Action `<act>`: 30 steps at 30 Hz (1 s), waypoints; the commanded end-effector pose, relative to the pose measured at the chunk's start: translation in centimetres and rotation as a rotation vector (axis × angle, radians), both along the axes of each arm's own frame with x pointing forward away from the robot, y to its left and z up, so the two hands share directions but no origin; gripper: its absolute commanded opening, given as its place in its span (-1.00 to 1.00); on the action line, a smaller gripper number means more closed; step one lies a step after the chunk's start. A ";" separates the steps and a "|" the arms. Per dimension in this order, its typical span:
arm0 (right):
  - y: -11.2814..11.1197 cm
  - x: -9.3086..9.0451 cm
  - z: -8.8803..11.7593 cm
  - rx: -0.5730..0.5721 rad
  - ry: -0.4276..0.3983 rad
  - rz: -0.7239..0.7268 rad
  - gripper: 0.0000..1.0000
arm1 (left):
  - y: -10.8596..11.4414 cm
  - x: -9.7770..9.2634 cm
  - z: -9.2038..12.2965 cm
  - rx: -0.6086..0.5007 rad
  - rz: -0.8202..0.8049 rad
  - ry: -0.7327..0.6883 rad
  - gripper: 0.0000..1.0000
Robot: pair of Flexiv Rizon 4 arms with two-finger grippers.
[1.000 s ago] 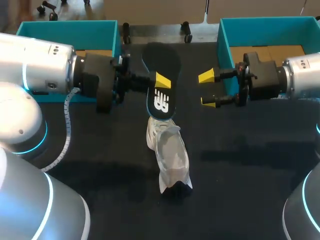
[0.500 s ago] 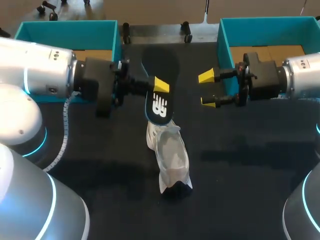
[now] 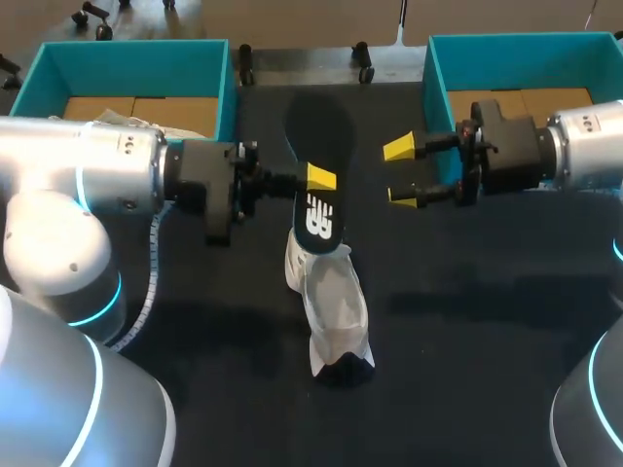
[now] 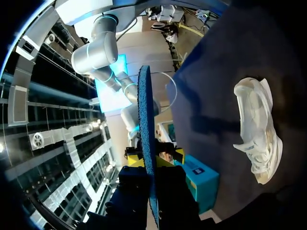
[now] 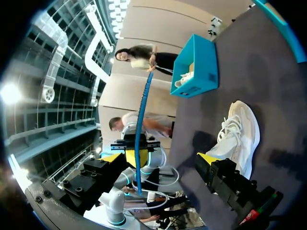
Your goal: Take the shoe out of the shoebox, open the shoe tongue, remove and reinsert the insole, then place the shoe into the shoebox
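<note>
The left gripper is clamped on the dark insole, holding it roughly flat above the table, one end over the toe of the white shoe. The shoe lies between the 2 boxes. The right gripper hangs nearby, its fingers spread and holding nothing.

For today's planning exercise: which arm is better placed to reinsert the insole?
Left, probably: the left gripper is shut on the insole, with one end near the white shoe. The right gripper is open and empty beside it.
</note>
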State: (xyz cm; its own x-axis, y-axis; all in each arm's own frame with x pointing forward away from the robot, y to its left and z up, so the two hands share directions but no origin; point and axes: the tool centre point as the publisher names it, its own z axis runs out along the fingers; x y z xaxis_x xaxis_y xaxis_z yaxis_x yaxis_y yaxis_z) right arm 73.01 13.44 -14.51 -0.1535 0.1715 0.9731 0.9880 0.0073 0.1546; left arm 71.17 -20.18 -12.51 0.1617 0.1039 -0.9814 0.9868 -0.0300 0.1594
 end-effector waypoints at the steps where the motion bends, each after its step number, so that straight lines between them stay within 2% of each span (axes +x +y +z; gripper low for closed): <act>1: 1.5 1.0 0.0 -0.007 0.001 0.010 1.00 | -1.0 0.4 -0.8 -0.021 0.001 -0.003 -1.00; 8: 3.1 1.4 -0.1 -0.005 -0.006 0.015 1.00 | -1.4 0.8 -1.3 -0.027 0.000 0.002 -1.00; 22: 4.7 1.9 0.0 -0.016 -0.010 0.032 1.00 | -2.0 1.6 -2.4 -0.011 0.007 0.017 -1.00; 23: 4.7 2.0 0.0 -0.016 -0.010 0.033 0.84 | -2.0 1.6 -2.4 -0.011 0.009 0.018 -1.00; 27: 4.8 2.1 0.1 -0.021 -0.009 0.033 0.80 | -2.1 1.7 -2.5 -0.016 0.019 0.023 -1.00; 30: 4.8 2.2 0.0 -0.017 -0.003 0.029 0.52 | -2.0 1.7 -2.4 -0.019 0.019 0.020 -1.00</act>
State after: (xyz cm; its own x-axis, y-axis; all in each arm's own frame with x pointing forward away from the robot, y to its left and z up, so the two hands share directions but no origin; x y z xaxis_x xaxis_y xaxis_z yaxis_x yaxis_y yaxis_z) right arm 75.09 17.95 -14.46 -0.1648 0.1822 0.9694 0.9863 0.0395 0.1602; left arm 72.96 -22.08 -14.83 0.1367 0.0916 -0.9864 0.9906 -0.0123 0.1362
